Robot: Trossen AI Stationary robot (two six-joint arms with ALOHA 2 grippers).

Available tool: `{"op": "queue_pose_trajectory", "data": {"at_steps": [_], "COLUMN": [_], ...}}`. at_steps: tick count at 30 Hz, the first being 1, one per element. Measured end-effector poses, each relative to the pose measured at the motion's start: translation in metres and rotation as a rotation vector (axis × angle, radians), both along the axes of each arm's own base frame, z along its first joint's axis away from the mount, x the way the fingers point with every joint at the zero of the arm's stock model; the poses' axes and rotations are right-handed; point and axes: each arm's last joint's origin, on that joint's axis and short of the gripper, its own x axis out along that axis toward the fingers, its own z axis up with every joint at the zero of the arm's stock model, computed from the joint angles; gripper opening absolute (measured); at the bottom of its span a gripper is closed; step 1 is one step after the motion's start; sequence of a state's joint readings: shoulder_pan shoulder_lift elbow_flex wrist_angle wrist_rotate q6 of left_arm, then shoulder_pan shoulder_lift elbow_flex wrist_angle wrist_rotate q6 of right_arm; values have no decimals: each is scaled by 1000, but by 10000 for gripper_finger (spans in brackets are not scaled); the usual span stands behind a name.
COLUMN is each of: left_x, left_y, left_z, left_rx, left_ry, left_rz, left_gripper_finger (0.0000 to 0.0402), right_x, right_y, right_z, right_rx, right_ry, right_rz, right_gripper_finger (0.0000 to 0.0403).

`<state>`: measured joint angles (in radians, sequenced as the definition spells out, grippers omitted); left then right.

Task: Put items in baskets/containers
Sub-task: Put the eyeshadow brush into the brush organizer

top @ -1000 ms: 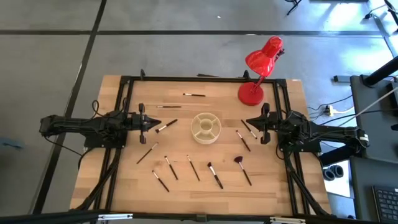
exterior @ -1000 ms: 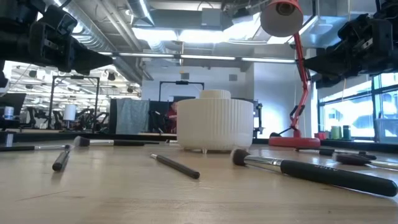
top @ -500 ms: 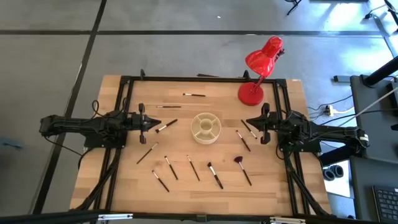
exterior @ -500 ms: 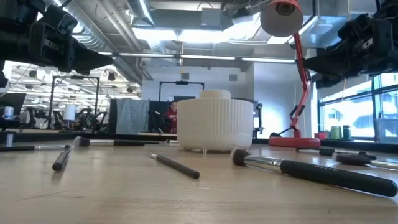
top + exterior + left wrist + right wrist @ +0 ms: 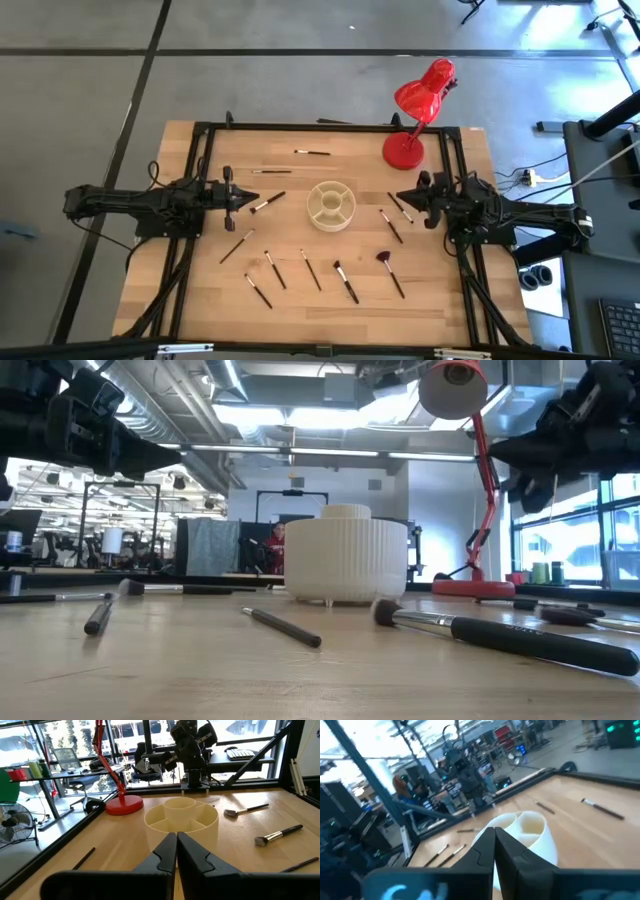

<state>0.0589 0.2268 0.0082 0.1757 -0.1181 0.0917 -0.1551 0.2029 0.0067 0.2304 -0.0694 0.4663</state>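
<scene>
**Across the table: brushes loose, nothing gripped yet**

Around the round cream organizer cup [image 5: 330,205] at the table's middle, the makeup brushes [image 5: 345,282] lie flat and scattered on the wood, none yet in a compartment. Two lie beyond it, toward the red desk lamp [image 5: 418,110], one lies just beside the left gripper [image 5: 245,198], a couple lie by the right gripper [image 5: 404,197], and a row sits on the near side, among them the fan-tipped brush [image 5: 389,271].

Both grippers hover above the table on either side of the cup, each with its fingers pressed together and holding nothing, as both wrist views show.

By the look of them the brushes should be very light, stiff and thin, with smooth handles that may roll or slip. Lying flat, they leave little height to pinch, so a hold across the handle near its middle seems safest; the bristle tips are soft and would splay if squeezed.

The cup looks light too and could slide or tip if nudged. The lamp stands at the far right, well apart from most brushes, though its base is near the right arm's reach
</scene>
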Motion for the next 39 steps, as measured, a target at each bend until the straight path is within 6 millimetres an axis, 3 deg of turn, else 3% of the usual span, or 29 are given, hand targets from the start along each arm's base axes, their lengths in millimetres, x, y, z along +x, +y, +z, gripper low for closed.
{"op": "queue_pose_trajectory", "data": {"at_steps": [5, 14, 22, 31, 39], "left_x": [0, 0, 0, 0, -1], "left_y": [0, 0, 1, 2, 3], "left_z": [0, 0, 1, 5, 6], "left_rx": [0, 0, 1, 4, -63], "left_ry": [0, 0, -8, -52, -80], "left_rz": [0, 0, 25, 81, 98], "left_gripper_finger": [9, 8, 9, 8, 8], "right_x": [1, 2, 7, 14, 33], "right_y": [-1, -8, -7, -4, -8], "right_z": [-8, -11, -18, -38, -8], "right_rx": [23, 12, 147, 343, 269], "right_ry": [82, 121, 167, 374, 621], "right_rz": [-16, -271, -196, -131, -170], "right_gripper_finger": [10, 10, 10, 10, 10]}}
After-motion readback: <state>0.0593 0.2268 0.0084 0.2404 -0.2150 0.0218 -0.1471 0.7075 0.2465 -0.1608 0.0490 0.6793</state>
